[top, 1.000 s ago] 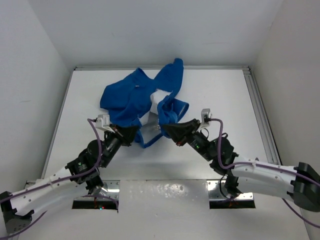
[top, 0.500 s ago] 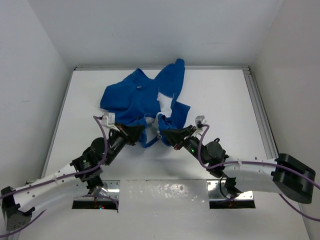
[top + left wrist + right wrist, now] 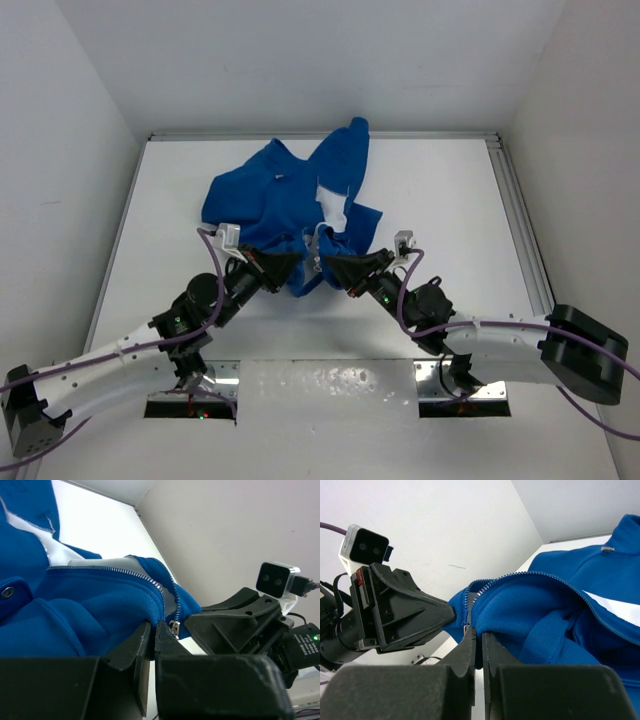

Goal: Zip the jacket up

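"One jacket (image 3: 262, 200) is lying on the table (image 3: 450, 210). Is that the whole count?"

"One jacket, one zipper (image 3: 110, 571) and two grippers, yes. The jacket is sitting crumpled in the middle of the table. Its long axis is running from the near side to the far side, leaning slightly right as it goes away."

"Which end is pointing toward the arms?"

"The bottom edge is facing the arms and is being held up off the table. A narrow blue part is reaching toward the far edge; I cannot tell whether it is a sleeve or the collar."

"How are the left jaws standing?"

"The left gripper (image 3: 152, 630) is showing only a thin slit between its jaws, and the blue edge of the jacket is running down into that slit, so it is pinching the fleece there."

"And the right?"

"The right gripper (image 3: 477, 636) is doing the same. Its jaws are almost touching and are clamping the other front edge, right where the teeth are ending."

"Where is the jacket sitting relative to both?"

"Its near edge is hanging between the two tips, which are facing each other, close but apart. The zipper pull (image 3: 174, 627) is dangling just beside the left fingers (image 3: 142, 639), and the rest of the jacket is spreading away beyond both grippers."
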Available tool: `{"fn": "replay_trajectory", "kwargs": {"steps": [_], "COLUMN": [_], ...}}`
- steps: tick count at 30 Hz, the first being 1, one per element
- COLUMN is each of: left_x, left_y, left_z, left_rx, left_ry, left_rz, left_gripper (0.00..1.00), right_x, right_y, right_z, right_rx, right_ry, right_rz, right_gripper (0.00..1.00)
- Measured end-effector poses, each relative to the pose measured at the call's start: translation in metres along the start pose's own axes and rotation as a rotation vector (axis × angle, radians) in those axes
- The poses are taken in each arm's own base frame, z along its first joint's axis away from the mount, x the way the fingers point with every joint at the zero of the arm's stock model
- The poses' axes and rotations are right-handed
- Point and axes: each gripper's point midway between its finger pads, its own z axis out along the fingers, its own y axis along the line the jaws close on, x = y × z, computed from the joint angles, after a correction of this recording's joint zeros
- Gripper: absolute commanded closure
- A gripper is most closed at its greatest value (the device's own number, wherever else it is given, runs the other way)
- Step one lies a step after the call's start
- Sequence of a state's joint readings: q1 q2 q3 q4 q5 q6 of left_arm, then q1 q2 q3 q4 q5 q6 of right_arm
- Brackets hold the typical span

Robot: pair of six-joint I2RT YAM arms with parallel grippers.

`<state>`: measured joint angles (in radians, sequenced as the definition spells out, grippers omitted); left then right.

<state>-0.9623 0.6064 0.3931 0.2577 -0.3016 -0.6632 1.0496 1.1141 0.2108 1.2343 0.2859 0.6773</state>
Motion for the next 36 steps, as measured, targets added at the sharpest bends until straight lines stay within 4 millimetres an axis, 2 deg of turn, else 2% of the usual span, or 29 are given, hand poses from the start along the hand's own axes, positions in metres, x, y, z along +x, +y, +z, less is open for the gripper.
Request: {"fn": "replay_trajectory", "kwargs": {"steps": [12,25,36], "left_x": [0.002,0.011,0.009], "left_y": [-0.009,-0.004,-0.005], "left_z": [0.002,0.007,0.007], "left_rx": [0.050,0.031,0.035], "left_ry": [0.006,0.030,0.025], "left_rz": [-0.013,-0.003,-0.006], "left_gripper": [1.00,1.00,1.00], "right_x": [0.005,0.004,0.002], "right_y": [-0.003,-0.002,-0.002], "right_z": [0.001,0.001,0.001], "right_rx": [0.009,0.007,0.009], "right_ry": [0.011,0.005,0.000], "right_rz": [0.000,0.002,0.002], "right_gripper": [1.00,1.00,1.00]}}
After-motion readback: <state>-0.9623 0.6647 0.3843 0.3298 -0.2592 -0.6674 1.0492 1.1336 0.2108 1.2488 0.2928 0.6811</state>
